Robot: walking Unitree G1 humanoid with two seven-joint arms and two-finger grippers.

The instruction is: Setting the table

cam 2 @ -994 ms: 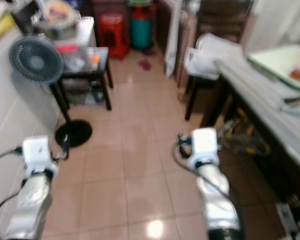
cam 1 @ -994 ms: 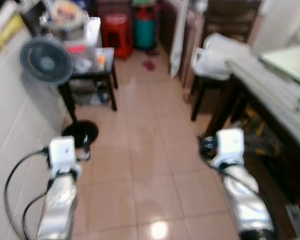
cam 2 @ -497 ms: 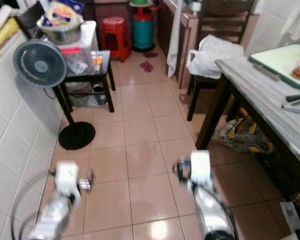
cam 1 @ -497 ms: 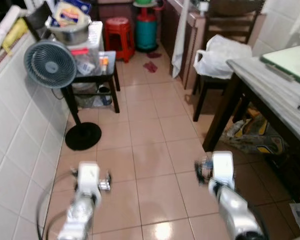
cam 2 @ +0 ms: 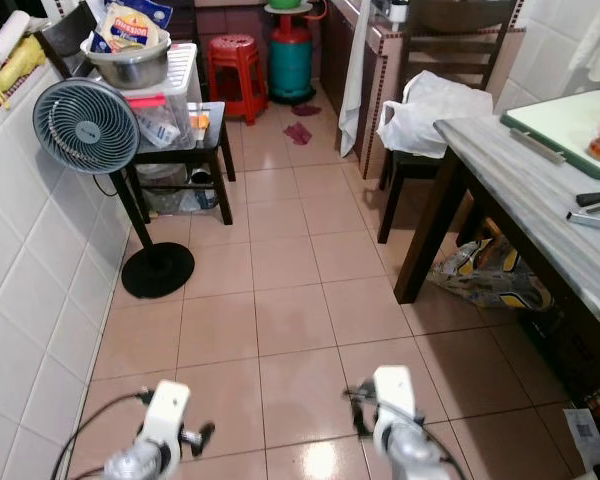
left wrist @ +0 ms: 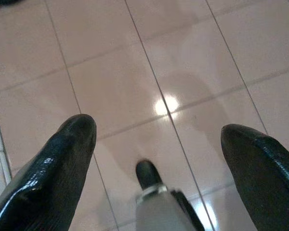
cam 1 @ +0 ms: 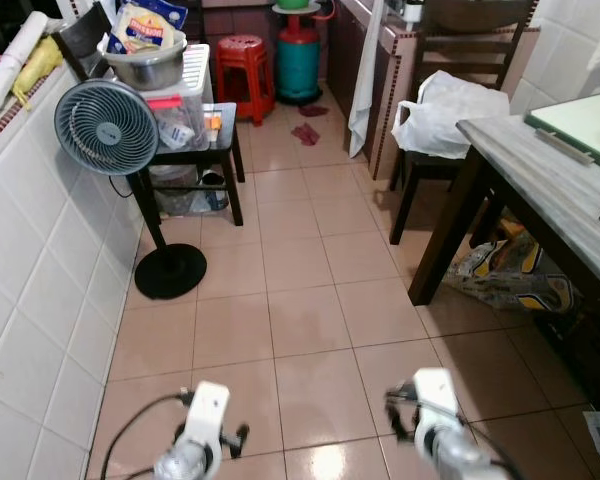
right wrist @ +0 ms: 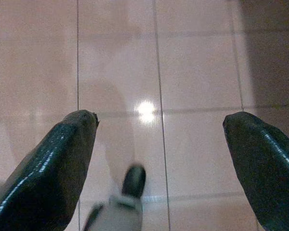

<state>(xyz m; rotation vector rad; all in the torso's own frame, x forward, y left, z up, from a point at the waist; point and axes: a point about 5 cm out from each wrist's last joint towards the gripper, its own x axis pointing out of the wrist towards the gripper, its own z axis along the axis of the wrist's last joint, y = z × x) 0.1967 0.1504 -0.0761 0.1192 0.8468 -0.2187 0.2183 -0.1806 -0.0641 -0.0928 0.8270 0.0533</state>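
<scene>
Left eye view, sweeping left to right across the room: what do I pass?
Fan → red stool → green gas cylinder → white bag on the chair → table.

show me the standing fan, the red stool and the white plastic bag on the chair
standing fan [cam 1: 106,127], left eye view, centre of its round grille
red stool [cam 1: 245,44], left eye view, its seat top
white plastic bag [cam 2: 430,105], right eye view, middle of the bag on the chair
</scene>
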